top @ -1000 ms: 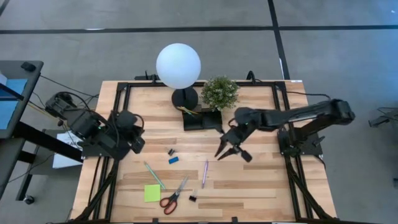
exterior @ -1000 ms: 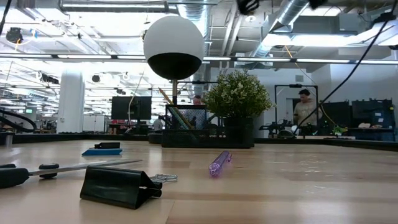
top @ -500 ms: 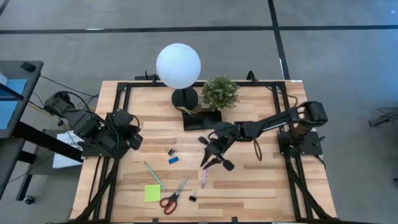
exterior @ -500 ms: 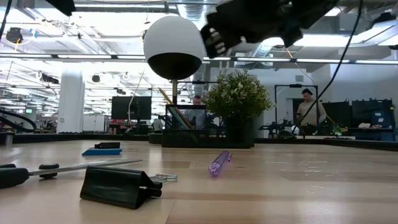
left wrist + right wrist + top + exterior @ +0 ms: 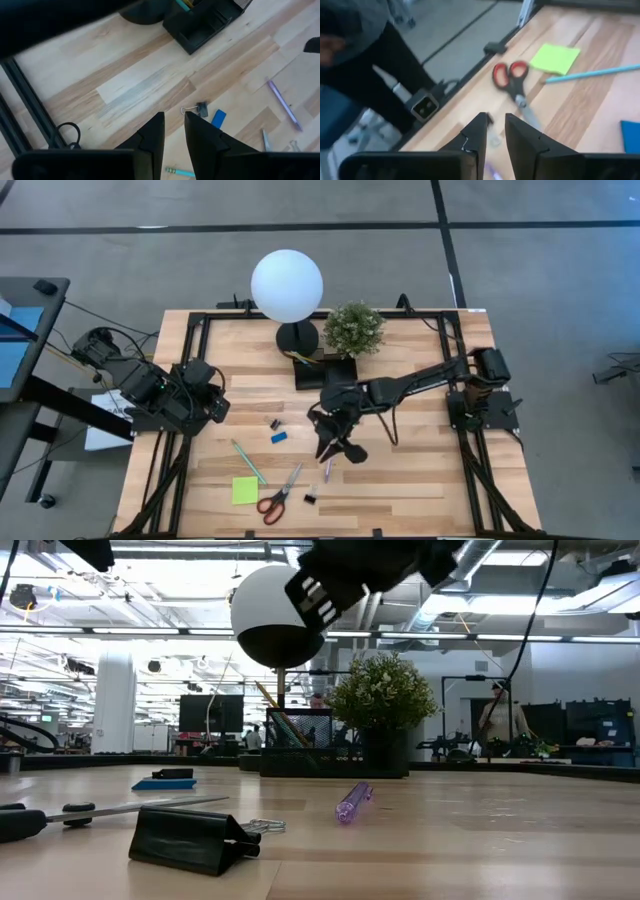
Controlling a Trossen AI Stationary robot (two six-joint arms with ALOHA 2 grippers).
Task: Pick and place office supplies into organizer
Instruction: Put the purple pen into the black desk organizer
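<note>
High view. The right gripper [image 5: 334,448] reaches out over the middle of the table [image 5: 420,480], above the upper end of the purple pen [image 5: 326,470]. The left gripper [image 5: 212,404] waits at the table's left edge. The organizer [image 5: 325,370] sits beside the potted plant [image 5: 353,328] and the lamp [image 5: 287,286]. Loose supplies lie nearer the front edge: teal pencil [image 5: 248,461], green sticky pad [image 5: 245,490], scissors [image 5: 279,495], blue eraser [image 5: 279,437], and two binder clips [image 5: 274,423] [image 5: 310,498].

Low view. The purple pen [image 5: 353,802] lies flat on the wood. A binder clip [image 5: 192,839] rests in the foreground, the scissors [image 5: 90,811] to its left, the eraser [image 5: 163,783] farther back.

Left wrist view. The fingers [image 5: 150,137] stand a narrow gap apart, holding nothing. Beyond them lie a binder clip [image 5: 200,109], the eraser [image 5: 218,118] and the purple pen [image 5: 283,105].

Right wrist view. The fingers [image 5: 475,134] stand a narrow gap apart, empty, pointing toward the scissors [image 5: 512,84] and sticky pad [image 5: 555,58].
</note>
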